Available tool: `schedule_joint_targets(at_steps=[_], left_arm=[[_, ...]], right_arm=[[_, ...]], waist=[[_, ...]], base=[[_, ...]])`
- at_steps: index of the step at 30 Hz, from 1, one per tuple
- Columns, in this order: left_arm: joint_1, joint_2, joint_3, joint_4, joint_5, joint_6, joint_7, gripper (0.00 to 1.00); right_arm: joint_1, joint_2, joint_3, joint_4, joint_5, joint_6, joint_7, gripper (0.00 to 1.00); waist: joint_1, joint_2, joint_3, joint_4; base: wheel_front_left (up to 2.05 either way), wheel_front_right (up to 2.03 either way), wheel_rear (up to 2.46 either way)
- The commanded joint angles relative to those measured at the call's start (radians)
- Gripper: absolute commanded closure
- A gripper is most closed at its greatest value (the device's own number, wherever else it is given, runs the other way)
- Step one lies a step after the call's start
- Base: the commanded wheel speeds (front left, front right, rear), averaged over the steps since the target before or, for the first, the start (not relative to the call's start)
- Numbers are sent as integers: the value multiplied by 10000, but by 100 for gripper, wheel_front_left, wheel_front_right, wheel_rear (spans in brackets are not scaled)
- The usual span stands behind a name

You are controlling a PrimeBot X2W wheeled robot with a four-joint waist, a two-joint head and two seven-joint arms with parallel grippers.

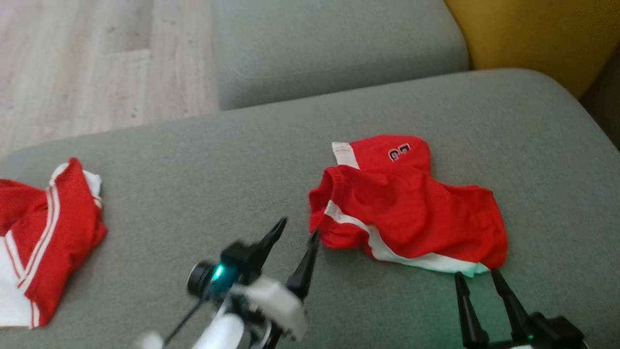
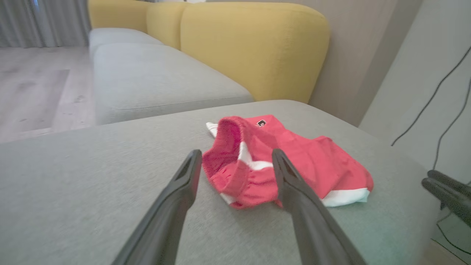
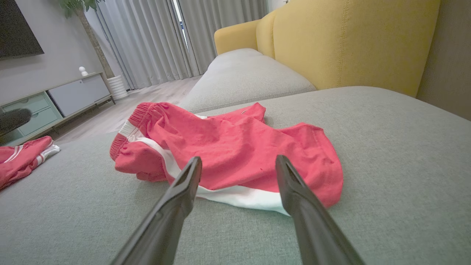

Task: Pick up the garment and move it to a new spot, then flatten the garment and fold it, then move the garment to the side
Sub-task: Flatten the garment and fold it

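Note:
The garment, red shorts with white trim and a small logo patch, lies crumpled on the grey sofa cushion, right of centre. My left gripper stands open just left of the waistband, its right fingertip almost at the cloth. In the left wrist view the garment lies right behind the spread tips of the left gripper. My right gripper is open just short of the white hem at the near side. The right wrist view shows the garment straight ahead of the right gripper. Nothing is held.
A second red and white piece of clothing lies at the cushion's left edge. Another grey cushion lies beyond, with a yellow backrest at the right. Wooden floor lies to the far left. Cables hang on the wall.

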Motion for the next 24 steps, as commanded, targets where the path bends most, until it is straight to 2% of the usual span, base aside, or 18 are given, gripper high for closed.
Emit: schedule_joint_targets(at_steps=[1, 8, 12, 21, 23, 24], left_arm=[[-717, -71, 151, -276, -132, -38, 219, 0], [-2281, -72, -481, 676, -494, 402, 1611, 0], [-2733, -73, -626, 1329, -542, 486, 1830, 0], [-3329, -73, -758, 2370, -834, 408, 1620, 0], [-3409, -73, -855, 2503, -1054, 194, 1624, 0], [-3457, -73, -893, 2574, -1113, 134, 1615, 4]], right_arm=[[-563, -87, 315, -330, -126, -7, -40, 0], [-815, -87, 494, -321, -291, -7, -40, 0], [-932, -87, 516, -312, -310, -7, -40, 0], [-1042, -87, 576, -266, -326, -7, -40, 0], [-1065, -87, 597, -251, -326, -7, -40, 0], [-1075, -87, 616, -238, -327, -7, -40, 0]], waist=[[-2, 0, 270, -250], [-2, 0, 793, -710], [-2, 0, 975, -862], [-2, 0, 1091, -929], [-2, 0, 1096, -925], [-2, 0, 1094, -924]], base=[[0, 0, 0], [0, 0, 0], [0, 0, 0], [0, 0, 0], [0, 0, 0], [0, 0, 0]])
